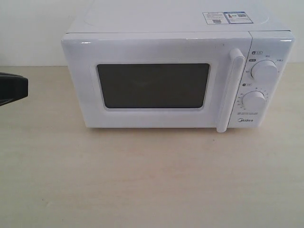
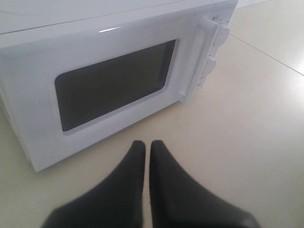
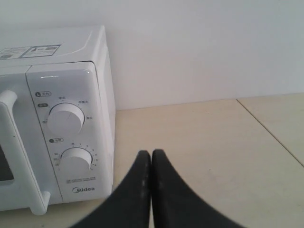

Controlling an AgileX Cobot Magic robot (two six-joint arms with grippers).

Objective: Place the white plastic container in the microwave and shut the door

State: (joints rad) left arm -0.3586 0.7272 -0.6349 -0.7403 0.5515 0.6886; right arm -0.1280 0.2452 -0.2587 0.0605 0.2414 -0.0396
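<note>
exterior view first: the microwave (image 1: 156,47) fills the upper middle of the frame, a glossy white box with rounded edges on a pale, matte, faintly grained table (image 1: 142,180). the door (image 1: 142,52) sits flush shut. its window (image 1: 153,85) is a dark rounded rectangle left of centre, too dark to show anything inside. the white bar handle (image 1: 230,90) stands upright just right of the window. further right, two round dials are stacked, the upper dial (image 1: 264,71) over the lower dial (image 1: 253,101), with the midea name below them. printed stickers (image 1: 227,17) lie flat on the top, upper right. at the left edge of the frame a blunt black arm part (image 1: 12,89) pokes in, well apart from the microwave.

over to the left wrist view, which gives what the exterior view cannot: the left gripper (image 2: 147,144), two smooth black tapered fingers with only a hairline slit between them, clenched on nothing, over bare table in front of the door and not touching it. a thin seam (image 2: 266,52) crosses the tabletop here too.

the right wrist view brings in the right gripper (image 3: 151,153), which the exterior view does not show. its black tips are pressed together, empty, near the dial-panel end of the microwave. a plain white wall (image 3: 199,47) rises behind.
</note>
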